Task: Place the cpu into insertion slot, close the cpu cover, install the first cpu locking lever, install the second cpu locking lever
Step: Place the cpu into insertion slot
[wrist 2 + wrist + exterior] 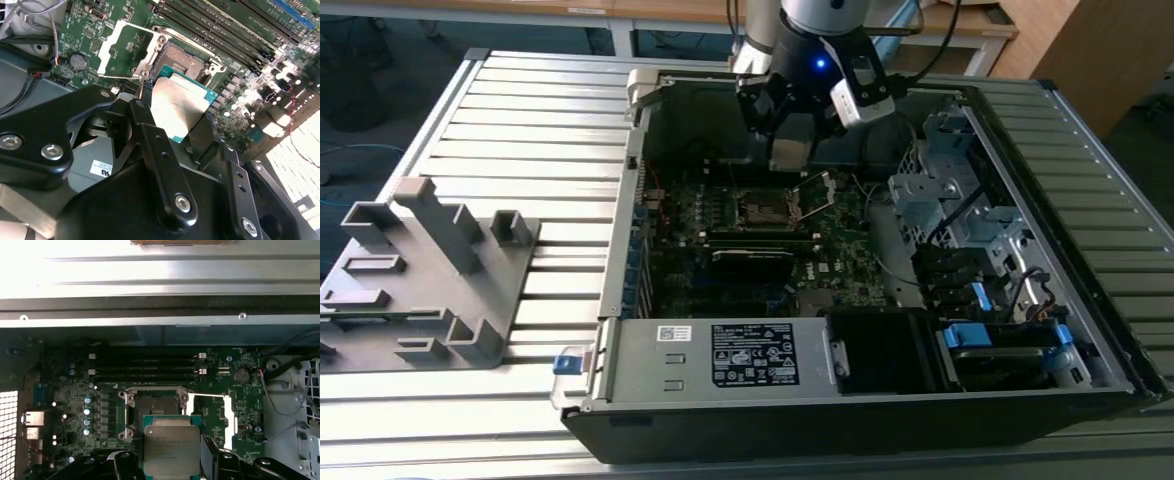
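A slatted metal desk (520,110) carries an open computer case (854,430) lying on its side, with the green motherboard (720,290) facing up inside it. The robot arm reaches down into the case, and its black end effector (790,150) hangs over the middle of the board.

In both wrist views the cover (225,415) (122,47), a thin silver frame, is swung open to one side of the slot (155,407) (187,57). The slot is bare, its dark square bed showing.

The end effector (170,460) pinches the cpu (171,442) (175,102) by two opposite edges. The cpu is held flat, silver lid up, in the air above the slot, not yet seated.

The cpu looks light, thin and stiff. Its smooth lid could slip, and its underside and the slot's bed are likely fragile, so the bare edges are the safe place to hold it, as it is held now.

The cpu's underside is hidden. How high it sits above the slot cannot be told. The locking levers are too thin to make out with confidence, and the cpu's edges are partly covered by the fingers.
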`<state>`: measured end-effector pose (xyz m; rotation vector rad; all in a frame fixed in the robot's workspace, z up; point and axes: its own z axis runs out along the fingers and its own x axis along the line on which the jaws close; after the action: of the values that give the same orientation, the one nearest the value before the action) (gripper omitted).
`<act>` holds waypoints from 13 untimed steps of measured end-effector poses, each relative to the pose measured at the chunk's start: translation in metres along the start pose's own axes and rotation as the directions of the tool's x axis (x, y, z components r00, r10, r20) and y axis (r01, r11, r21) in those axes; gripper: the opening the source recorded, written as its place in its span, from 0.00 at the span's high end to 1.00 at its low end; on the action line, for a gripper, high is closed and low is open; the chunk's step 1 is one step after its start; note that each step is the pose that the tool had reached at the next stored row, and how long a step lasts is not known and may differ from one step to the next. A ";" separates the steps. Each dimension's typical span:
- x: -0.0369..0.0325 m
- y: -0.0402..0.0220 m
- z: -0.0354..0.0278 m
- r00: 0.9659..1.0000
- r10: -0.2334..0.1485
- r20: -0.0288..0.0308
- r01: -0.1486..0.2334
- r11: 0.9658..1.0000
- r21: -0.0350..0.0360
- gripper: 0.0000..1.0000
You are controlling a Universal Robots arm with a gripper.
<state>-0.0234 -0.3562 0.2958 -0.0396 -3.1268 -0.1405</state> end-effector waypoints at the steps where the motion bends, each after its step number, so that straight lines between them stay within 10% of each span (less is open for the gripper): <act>1: 0.0001 -0.0002 0.0017 1.000 0.000 0.000 0.000 1.000 0.000 0.46; 13: 0.0049 -0.0016 0.0166 1.000 -0.001 0.007 0.001 1.000 0.000 0.46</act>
<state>-0.0285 -0.3562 0.2792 -0.0391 -3.1343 -0.1409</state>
